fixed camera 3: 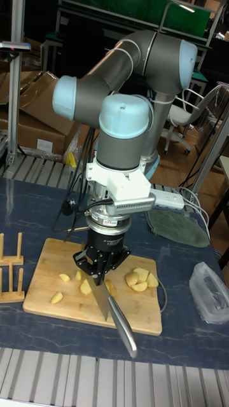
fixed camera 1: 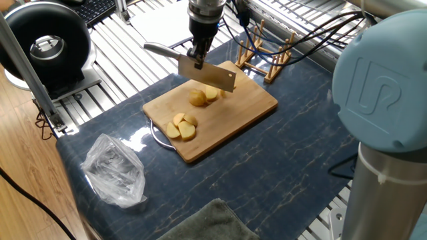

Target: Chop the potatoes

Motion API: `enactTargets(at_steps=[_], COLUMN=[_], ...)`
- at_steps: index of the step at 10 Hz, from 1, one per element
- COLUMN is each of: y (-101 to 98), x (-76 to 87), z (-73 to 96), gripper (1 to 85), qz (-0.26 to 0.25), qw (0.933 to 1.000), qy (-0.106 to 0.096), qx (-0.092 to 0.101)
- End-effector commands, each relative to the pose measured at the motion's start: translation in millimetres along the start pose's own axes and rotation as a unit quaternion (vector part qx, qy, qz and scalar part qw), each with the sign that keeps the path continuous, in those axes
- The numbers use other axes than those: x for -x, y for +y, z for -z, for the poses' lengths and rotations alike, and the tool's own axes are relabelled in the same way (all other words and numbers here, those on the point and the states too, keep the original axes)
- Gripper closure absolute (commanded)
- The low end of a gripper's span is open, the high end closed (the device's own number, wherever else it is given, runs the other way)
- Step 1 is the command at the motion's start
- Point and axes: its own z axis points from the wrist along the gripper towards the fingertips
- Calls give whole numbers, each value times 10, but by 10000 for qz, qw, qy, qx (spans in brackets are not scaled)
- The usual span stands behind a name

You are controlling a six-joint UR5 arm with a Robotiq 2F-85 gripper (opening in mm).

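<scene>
A bamboo board (fixed camera 1: pixel 250 107) lies on the dark table. Pale potato pieces sit on it: a cluster of slices (fixed camera 1: pixel 181 127) near its front-left end, and a rounded piece (fixed camera 1: pixel 197 98) with smaller pieces (fixed camera 1: pixel 213 93) at the middle. My gripper (fixed camera 1: pixel 197 56) is shut on a cleaver-style knife (fixed camera 1: pixel 208 75), gripping the blade by its upper edge, a little way from the steel handle. The blade hangs just above the middle pieces, its edge facing down. In the tall fixed view the gripper (fixed camera 3: pixel 102 272) holds the knife (fixed camera 3: pixel 102 299) over the board (fixed camera 3: pixel 44 254), between scattered wedges (fixed camera 3: pixel 58 296) and the slice cluster (fixed camera 3: pixel 138 278).
A crumpled clear plastic bag (fixed camera 1: pixel 115 170) lies at the front left. A green cloth (fixed camera 1: pixel 207 223) sits at the front edge. A wooden rack (fixed camera 1: pixel 268 59) stands behind the board. A black round device (fixed camera 1: pixel 47 41) is at the far left. A metal ring (fixed camera 1: pixel 155 137) pokes out from under the board.
</scene>
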Motion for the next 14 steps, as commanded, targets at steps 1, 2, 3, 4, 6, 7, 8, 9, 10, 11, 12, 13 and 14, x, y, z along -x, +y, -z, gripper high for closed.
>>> enactTargets(at_steps=[1, 2, 3, 4, 6, 7, 8, 9, 10, 11, 12, 13, 14], y=[-106, -138, -148, -140, -115, -75, -42, 13, 73, 81, 78, 65, 57], x=[16, -3, -20, -33, -42, -32, -22, -14, -3, 12, 17, 21, 14], z=[-41, -29, -12, -3, 68, 99, 101, 88, 64, 49, 43, 42, 41], gripper=[847, 847, 847, 847, 847, 847, 847, 847, 847, 847, 847, 847, 847], qz=[125, 185, 217, 216, 145, 105, 80, 10, -59, -73, -58, -49, -48], qw=[9998, 9998, 9997, 9997, 9999, 9999, 9999, 9999, 9999, 9999, 10000, 10000, 10000], qy=[-118, -118, -90, -63, 64, 88, 85, 75, 65, 43, 36, 29, 42], qx=[20, 36, 32, 63, 31, 68, 92, 112, 98, 72, 69, 48, 38])
